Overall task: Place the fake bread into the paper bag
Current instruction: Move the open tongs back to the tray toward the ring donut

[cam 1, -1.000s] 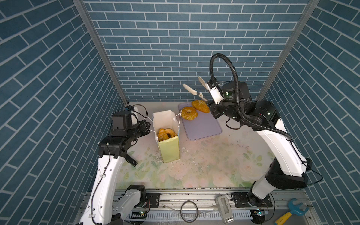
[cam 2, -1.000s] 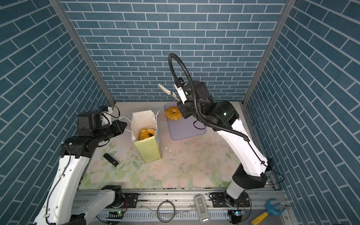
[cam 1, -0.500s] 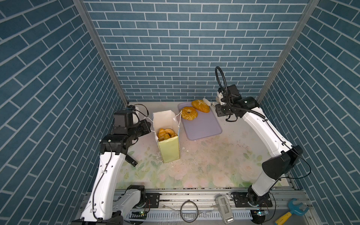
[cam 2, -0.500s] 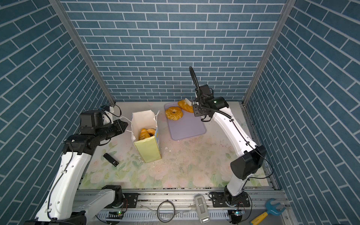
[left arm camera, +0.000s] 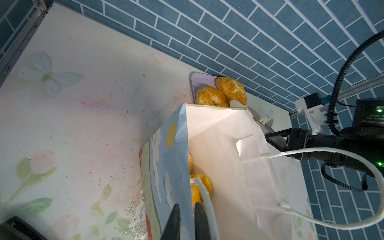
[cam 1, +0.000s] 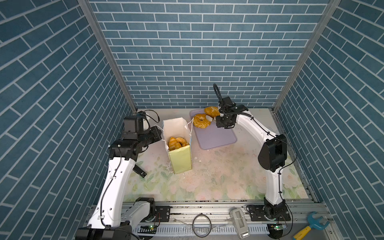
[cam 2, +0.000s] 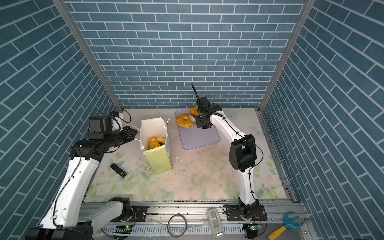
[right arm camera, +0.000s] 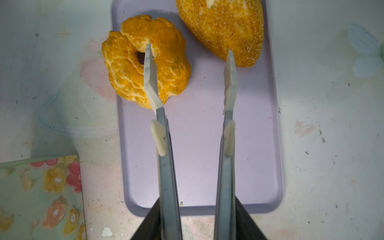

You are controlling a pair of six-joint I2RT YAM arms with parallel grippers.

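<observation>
Floral-printed table [cam 1: 218, 176]: left fingers [left arm camera: 173, 224] hover beside the tall blue-and-yellow paper bag [cam 1: 180, 160] wall; right fingers [right arm camera: 150, 83] hang spread over a glossy golden ring-shaped bun [right arm camera: 128, 68] on a flat lavender tray [right arm camera: 197, 155].

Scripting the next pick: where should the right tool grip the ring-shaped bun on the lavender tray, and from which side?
Likely from above, across the band facing the seeded loaf: the ring-shaped bun lies flat on the lavender tray, so one finger can drop into its hole, the other outside. The right tool hangs open, one tip over the hole.
</observation>
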